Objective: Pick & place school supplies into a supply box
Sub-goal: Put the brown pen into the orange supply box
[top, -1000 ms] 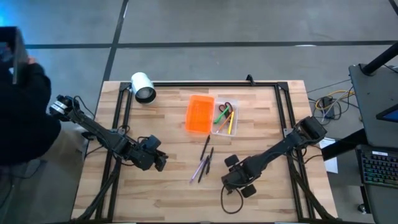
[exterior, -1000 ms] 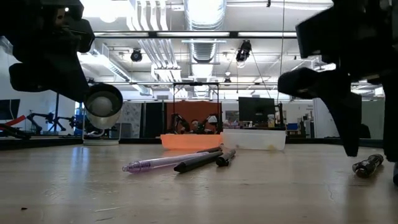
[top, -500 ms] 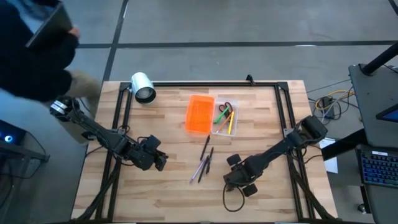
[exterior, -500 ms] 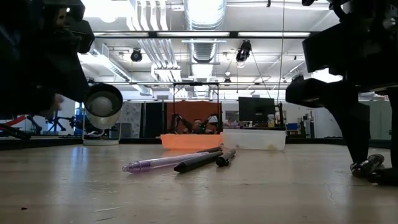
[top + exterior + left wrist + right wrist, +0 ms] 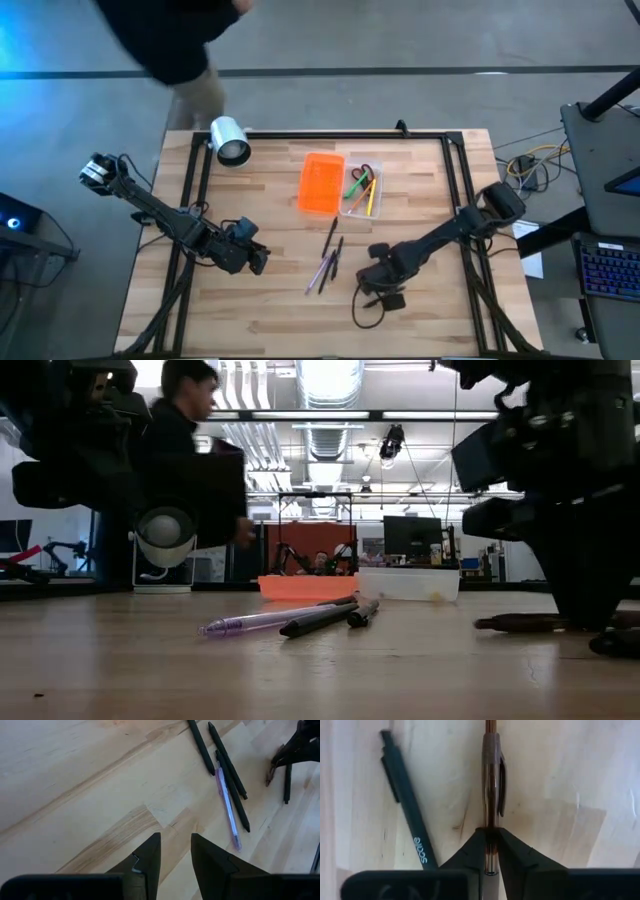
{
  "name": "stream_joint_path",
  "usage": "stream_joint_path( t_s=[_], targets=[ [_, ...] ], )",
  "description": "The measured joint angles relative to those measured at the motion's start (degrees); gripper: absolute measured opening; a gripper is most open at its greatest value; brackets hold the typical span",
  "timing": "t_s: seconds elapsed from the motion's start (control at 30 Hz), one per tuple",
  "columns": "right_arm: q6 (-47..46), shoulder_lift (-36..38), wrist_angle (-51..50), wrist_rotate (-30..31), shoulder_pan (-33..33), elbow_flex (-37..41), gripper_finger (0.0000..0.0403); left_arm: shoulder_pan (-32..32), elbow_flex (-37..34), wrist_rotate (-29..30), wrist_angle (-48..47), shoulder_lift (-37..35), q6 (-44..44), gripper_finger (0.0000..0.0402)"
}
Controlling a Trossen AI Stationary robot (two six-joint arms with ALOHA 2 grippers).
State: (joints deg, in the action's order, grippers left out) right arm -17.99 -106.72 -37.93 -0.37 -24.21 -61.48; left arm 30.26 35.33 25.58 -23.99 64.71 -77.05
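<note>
Right hand [image 5: 490, 847] low on the counter [image 5: 280, 310], right of centre toward the near edge, clamped on a brown pen [image 5: 490, 780] beside a dark pen [image 5: 405, 800]. Left hand [image 5: 173, 852] slightly apart, empty, hovering near left edge. Supply box [image 5: 338, 186] mid-counter toward far edge, pens inside.

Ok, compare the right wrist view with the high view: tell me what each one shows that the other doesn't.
Only the right wrist view shows the right gripper shut on a brown pen, with a dark pen lying beside it. Only the high view shows the supply box, the orange tray beside it, the white cylinder, the waiting left gripper and a person at the table's far edge. Both show the wooden table.
</note>
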Motion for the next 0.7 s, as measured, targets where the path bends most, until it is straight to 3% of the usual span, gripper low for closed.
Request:
stream_joint_path(
  t_s=[0.27, 0.5, 0.7],
  targets=[
    [-12.55, 0.44, 0.90, 0.64, 1.58, -1.93, 0.0021, -0.02, 0.00, 0.00, 0.00, 0.00, -0.16, 0.0090],
    [-24.63, 3.61, 3.54, 12.17, 3.51, -5.53, 0.0019, 0.00, 0.01, 0.02, 0.38, -0.01, -0.14, 0.0090],
    [-49.23, 11.29, 0.19, 27.68, 9.28, -5.10, 0.0020, 0.00, 0.02, 0.02, 1.07, -0.02, 0.28, 0.0090]
  ],
)
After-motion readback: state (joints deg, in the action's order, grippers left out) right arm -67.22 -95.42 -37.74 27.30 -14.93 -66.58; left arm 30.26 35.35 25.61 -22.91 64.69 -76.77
